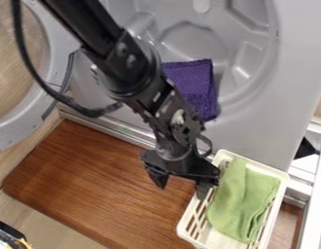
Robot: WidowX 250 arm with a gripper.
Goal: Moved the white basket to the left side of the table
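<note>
A smooth brown wood board point(92, 180) lay up front, and behind it was a big gray machine point(254, 131) with its round door point(17, 129) open at the left of the view. The white basket point(218, 239) sat at the board's right end with a green cloth point(244, 199) in it, and the black gripper point(181, 185) had its two fingers spread apart, one at the basket's edge. A purple cloth point(194, 87) lay in the machine's round hollow.

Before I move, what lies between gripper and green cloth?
In the camera view, the white basket has its slotted side wall between gripper and cloth.
</note>
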